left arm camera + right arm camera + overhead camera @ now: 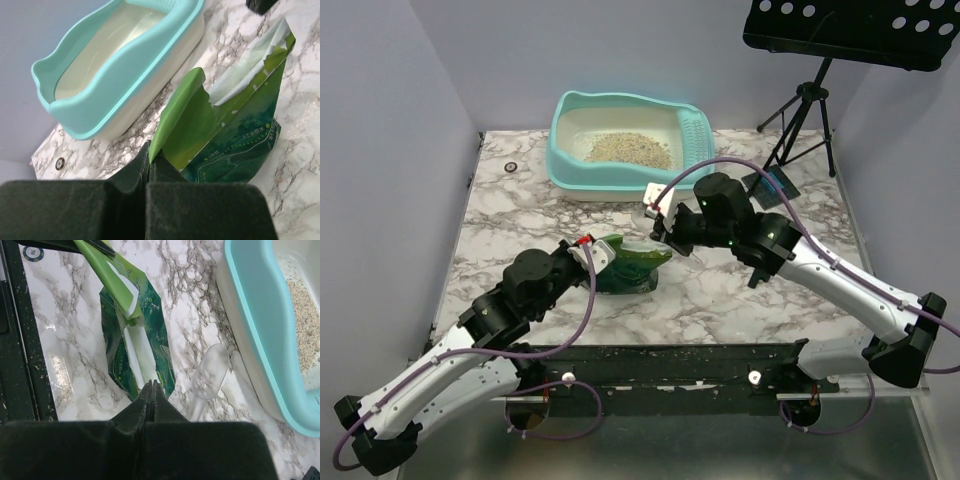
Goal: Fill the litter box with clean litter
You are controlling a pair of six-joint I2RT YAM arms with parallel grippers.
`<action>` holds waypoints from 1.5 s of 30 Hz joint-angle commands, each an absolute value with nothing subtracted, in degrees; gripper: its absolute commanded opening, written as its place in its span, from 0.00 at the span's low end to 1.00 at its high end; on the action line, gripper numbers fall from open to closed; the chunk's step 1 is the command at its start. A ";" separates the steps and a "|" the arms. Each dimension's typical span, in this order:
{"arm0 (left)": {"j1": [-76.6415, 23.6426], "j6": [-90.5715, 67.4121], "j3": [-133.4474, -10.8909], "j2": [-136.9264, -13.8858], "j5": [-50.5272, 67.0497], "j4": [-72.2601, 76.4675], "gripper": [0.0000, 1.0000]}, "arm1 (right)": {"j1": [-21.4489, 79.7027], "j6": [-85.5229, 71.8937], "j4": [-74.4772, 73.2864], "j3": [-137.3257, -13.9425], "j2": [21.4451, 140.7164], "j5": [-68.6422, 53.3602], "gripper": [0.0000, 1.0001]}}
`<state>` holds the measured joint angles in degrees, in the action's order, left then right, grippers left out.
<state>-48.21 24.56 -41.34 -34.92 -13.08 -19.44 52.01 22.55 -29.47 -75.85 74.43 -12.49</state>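
The turquoise litter box [570, 165] stands at the back of the table with a patch of tan litter [625, 148] inside and a built-in slotted panel at the right end. It also shows in the left wrist view [115, 80] and the right wrist view [260, 325]. The green litter pouch [632, 268] stands opened in front of the box. My left gripper [592, 250] [148, 150] is shut on the pouch's torn light-green flap [175, 115]. My right gripper [658, 232] [151, 384] is shut just short of the pouch's [125, 355] opposite rim and holds nothing.
A clear plastic scoop [210, 372] lies on the marble between pouch and box. A small round fitting [510, 166] sits at the table's back left. A black music stand [800, 120] is at the back right. A black rail [670, 360] with spilled grains runs along the front edge.
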 commanded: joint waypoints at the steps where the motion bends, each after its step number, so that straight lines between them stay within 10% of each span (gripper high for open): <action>1: -48.25 23.38 -39.82 -31.82 -17.32 -14.25 0.00 | 51.94 23.29 -32.78 -78.13 77.51 -14.15 0.00; 3: -48.25 23.12 -39.29 -31.47 -16.27 -12.84 0.00 | 51.94 23.03 -32.61 -79.36 79.44 -13.80 0.01; 8: -48.34 23.11 -38.15 -31.38 -13.71 -9.50 0.00 | 51.77 23.46 -34.01 -82.26 82.70 -12.92 0.44; 45: -48.43 22.68 -38.23 -30.41 -9.06 -3.43 0.00 | 49.31 27.77 -40.17 -86.13 94.91 -23.47 0.48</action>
